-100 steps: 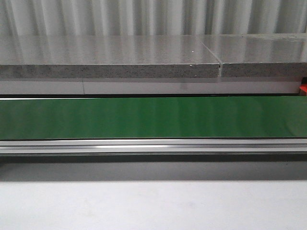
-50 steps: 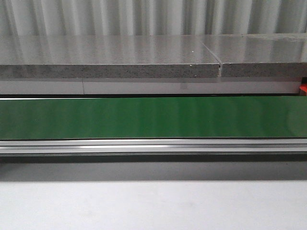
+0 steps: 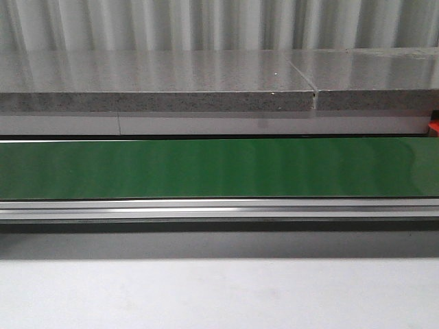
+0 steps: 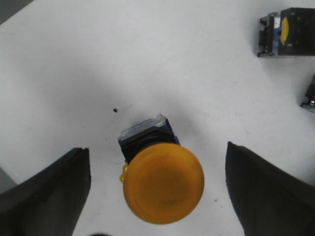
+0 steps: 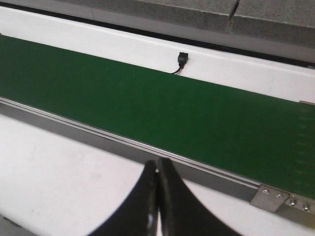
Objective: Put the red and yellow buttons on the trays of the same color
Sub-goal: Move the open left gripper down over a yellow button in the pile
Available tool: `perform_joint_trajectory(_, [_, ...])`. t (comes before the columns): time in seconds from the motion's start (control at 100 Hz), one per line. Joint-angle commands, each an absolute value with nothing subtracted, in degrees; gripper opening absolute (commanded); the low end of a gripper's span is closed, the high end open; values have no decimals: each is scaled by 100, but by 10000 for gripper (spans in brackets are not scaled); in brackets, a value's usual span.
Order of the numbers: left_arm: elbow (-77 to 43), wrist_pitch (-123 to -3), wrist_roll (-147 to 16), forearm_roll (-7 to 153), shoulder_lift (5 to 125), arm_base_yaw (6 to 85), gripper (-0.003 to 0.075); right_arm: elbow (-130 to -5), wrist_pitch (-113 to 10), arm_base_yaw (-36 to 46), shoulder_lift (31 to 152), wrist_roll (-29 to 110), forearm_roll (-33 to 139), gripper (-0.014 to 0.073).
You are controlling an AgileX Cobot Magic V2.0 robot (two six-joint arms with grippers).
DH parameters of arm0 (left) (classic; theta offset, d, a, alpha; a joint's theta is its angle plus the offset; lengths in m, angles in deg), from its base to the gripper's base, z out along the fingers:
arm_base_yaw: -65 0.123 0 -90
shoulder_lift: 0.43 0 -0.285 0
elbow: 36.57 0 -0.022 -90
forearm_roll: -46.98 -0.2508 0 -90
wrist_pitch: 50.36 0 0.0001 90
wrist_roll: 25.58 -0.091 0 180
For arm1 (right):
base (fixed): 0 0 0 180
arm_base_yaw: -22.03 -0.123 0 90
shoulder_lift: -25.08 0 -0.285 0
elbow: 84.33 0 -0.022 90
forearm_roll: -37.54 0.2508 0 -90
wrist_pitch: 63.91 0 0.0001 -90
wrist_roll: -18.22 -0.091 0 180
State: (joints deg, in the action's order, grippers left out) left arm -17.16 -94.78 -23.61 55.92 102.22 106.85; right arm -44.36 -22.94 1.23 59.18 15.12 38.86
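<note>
A yellow button [image 4: 163, 183] with a black and blue base lies on the white table in the left wrist view, midway between the wide-apart fingers of my left gripper [image 4: 158, 184], which is open and clear of it on both sides. My right gripper [image 5: 157, 167] is shut on nothing, its tips above the white table near the metal rail of the green belt [image 5: 162, 105]. No red button and no trays show in any view. Neither gripper appears in the front view.
Two black switch blocks lie apart from the yellow button, one with a yellow tab [image 4: 288, 33] and another cut off by the frame edge [image 4: 310, 96]. The green conveyor belt [image 3: 219, 168] runs across the front view, with a grey stone shelf [image 3: 158, 82] behind it.
</note>
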Motion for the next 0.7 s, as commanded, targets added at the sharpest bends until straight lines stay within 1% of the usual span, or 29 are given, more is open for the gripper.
perform_joint_trajectory(0.0, [-2012,-9556,-2295,5745,10220,10700,542,-4582,-2669,121,5936,1587,3911,-106])
perform_joint_trajectory(0.13, [-2186,-9776,-2295,5745,10430,10700,542,-4582,-2669,121,5936,1587,3911,-106])
perform_joint_trajectory(0.18, [-2201,-9757,-2295,5745,10445,10700,528,-4582,-2669,121,5936,1587,3911,-106])
perform_joint_trajectory(0.25, [-2201,-9738,-2295,5745,10445,10700,479,-4582,-2669,121,5936,1587,3911,-106])
perform_joint_trajectory(0.37, [-2201,-9781,-2295,5745,10445,10700,349,-4582,-2669,121,5936,1587,3911,-106])
perform_joint_trajectory(0.49, [-2201,-9781,-2305,5745,10445,10700,248,-4582,-2669,121,5936,1587,3911,-106])
perform_joint_trajectory(0.58, [-2201,-9717,-2335,5745,10376,10700,203,-4582,-2669,121,5936,1587,3911,-106])
perform_joint_trajectory(0.69, [-2205,-9675,-2349,5745,10165,10700,186,-4582,-2669,121,5936,1587,3911,-106])
